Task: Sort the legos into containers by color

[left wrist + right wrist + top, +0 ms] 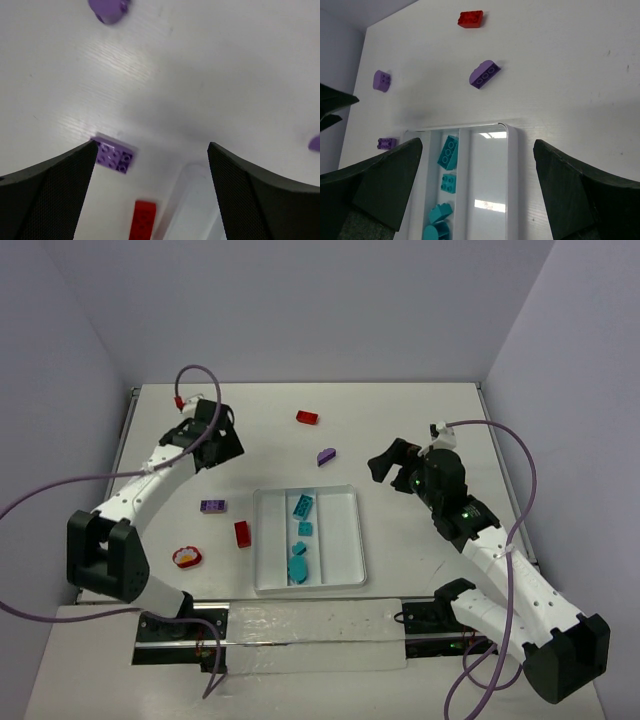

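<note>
Four teal bricks (301, 530) lie in a row in the middle compartment (458, 210) of the white tray (345, 540). The tray sits midway across the table (420, 410), closer to its near edge. One red brick (242, 533) lies just off the tray's left side, with a studded purple brick (212, 506) a little farther left. A rounded purple brick (326, 455) lies just past the tray's far edge, and a second red brick (307, 418) lies nearer the table's far edge. Only the wrist views show a small purple brick (381, 80); from overhead it is hidden beneath the left gripper (222, 440). Only the overhead view shows a red, white and yellow object (187, 557) near the table's left edge, beside the left arm's base. The left arm stretches toward the far left corner, its gripper above the table with fingers spread wide and nothing between them. The right arm bends in from the right edge, and the right gripper (388, 462) faces the tray's far right corner, also spread wide and empty.
</note>
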{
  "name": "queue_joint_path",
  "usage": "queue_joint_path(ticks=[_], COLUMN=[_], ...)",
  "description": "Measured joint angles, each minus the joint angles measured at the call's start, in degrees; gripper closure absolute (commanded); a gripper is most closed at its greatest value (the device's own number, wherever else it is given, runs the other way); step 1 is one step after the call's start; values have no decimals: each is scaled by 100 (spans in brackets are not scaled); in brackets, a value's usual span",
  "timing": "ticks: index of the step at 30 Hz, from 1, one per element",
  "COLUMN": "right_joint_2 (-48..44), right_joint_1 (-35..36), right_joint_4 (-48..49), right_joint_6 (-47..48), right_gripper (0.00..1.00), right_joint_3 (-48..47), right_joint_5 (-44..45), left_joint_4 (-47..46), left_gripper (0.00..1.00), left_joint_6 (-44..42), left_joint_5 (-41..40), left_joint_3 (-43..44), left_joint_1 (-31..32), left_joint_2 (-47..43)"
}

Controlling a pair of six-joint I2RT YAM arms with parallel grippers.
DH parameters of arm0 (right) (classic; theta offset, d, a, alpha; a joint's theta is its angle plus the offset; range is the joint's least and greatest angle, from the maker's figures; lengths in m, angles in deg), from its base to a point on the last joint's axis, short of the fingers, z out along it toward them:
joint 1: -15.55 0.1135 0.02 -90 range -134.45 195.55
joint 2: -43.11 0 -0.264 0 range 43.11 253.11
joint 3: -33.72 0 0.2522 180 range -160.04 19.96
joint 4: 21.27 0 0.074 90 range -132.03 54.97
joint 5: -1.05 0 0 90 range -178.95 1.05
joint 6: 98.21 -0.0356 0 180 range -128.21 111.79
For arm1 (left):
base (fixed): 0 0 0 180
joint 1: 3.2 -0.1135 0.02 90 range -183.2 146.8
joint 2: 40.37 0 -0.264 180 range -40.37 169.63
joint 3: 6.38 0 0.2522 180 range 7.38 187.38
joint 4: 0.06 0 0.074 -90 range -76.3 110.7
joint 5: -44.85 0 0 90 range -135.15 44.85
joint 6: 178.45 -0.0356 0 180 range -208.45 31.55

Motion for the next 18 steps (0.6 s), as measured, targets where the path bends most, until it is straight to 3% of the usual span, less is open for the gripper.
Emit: queue_joint_path(ticks=[4,10,18], right_joint_2=[6,129,285], right_joint_1=[-2,-7,-7], right_joint_4=[52,79,86], right_joint_6=[-7,-5,-3], right_gripper=[0,0,0], right_joint_3=[0,0,0], right_joint_5=[-62,-59,-63], left_joint_4=[-117,-103,-152], left_gripper=[1,1,1], left_joint_6=[-122,-288,-735], left_joint_5=[179,126,35], left_joint_3=[484,1645,2187], left_joint_1=[-597,-866,-1444], left_joint_2=[777,2010,2859])
